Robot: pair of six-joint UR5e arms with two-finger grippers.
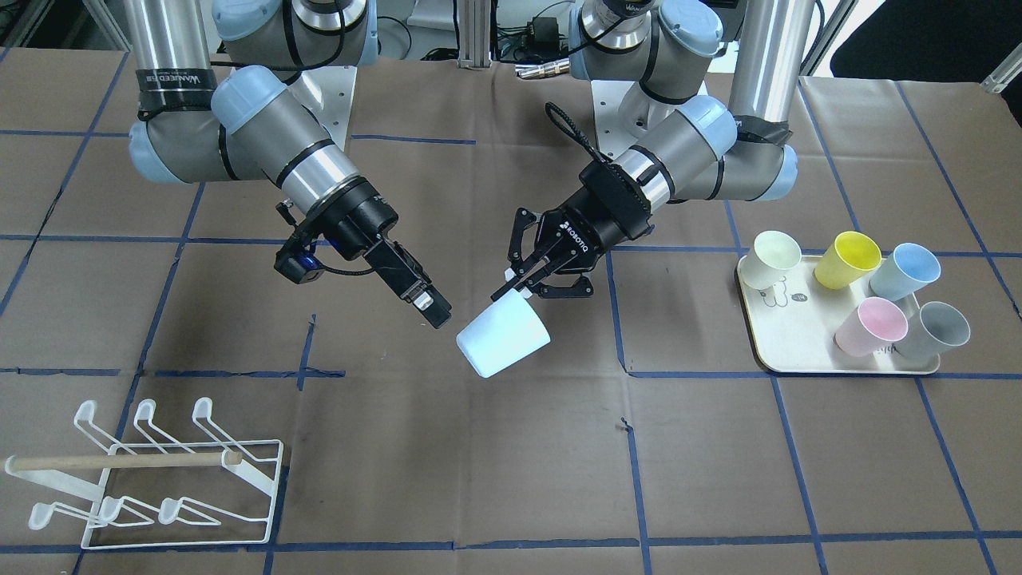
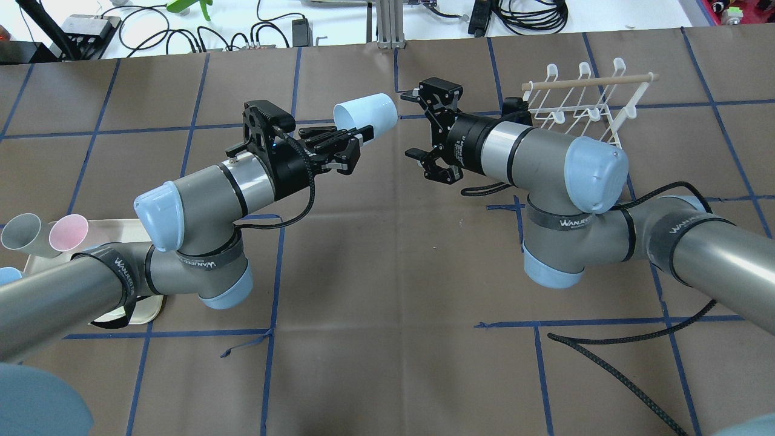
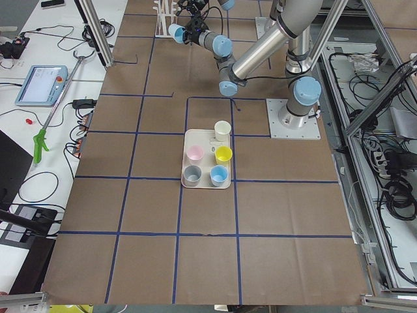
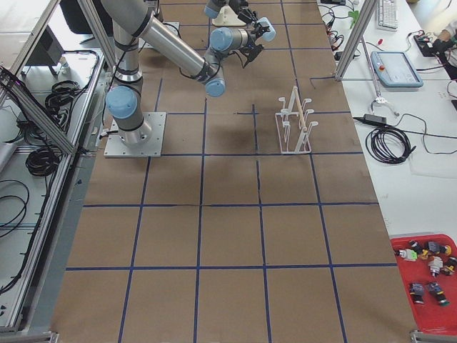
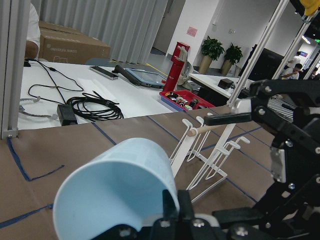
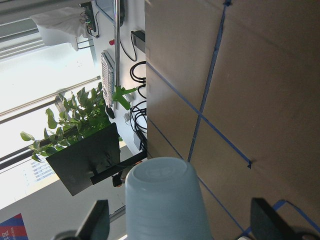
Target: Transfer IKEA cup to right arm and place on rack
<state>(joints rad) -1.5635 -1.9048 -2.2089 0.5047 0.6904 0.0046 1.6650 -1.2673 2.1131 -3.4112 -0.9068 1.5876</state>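
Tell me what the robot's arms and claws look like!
The left arm and right arm are matching silver-grey tubes with round joints and pale blue caps. Black straps printed WANJEED wrap them, and black braided cables trail alongside. Each ends in a black two-finger claw: the left gripper, marked ROBOTIQ in white, and the right gripper.

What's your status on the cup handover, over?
Left end effector shut on cup by rim. Right end effector open at its base, not gripping. Rack empty, nothing seen in the way.
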